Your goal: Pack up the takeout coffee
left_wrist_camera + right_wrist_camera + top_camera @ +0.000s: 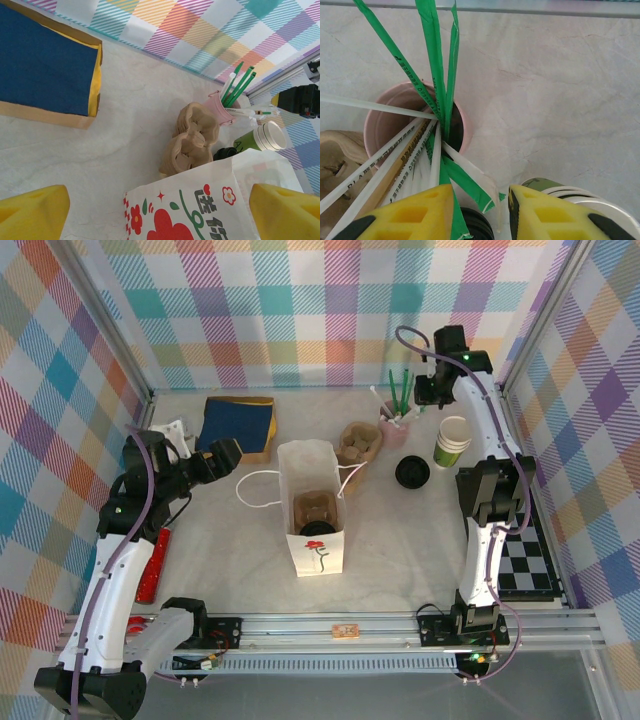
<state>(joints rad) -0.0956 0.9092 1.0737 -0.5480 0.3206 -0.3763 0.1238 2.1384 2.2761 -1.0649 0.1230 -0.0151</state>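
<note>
Listing a small stack of round black plastic lids: lying on the pale marbled tabletop, outside the bag, just base-ward of the right claw, and showing as a black edge under the gap between the pads in the right wrist view.

Listing the right claw: pointing down over a round pink pot of green and white wrapped sticks. Yellow pads standing slightly apart, released, clenching nothing, with stick ends crossing the gap.

Listing a stack of lidless green paper cups with white rims: standing by that claw's right pad, just right of the black lids.

Listing a brown moulded-pulp cup carrier: lying just left of the pink pot, ahead of the left claw.

Listing a white paper carrier bag with a red flower print: standing open-mouthed between the two claws, directly before the left one, holding a second brown pulp carrier.

Listing the left claw: spread wide, released, grasping nothing.

Listing a flat blue slab with yellow and tan edging: lying just beyond the left claw.
</note>
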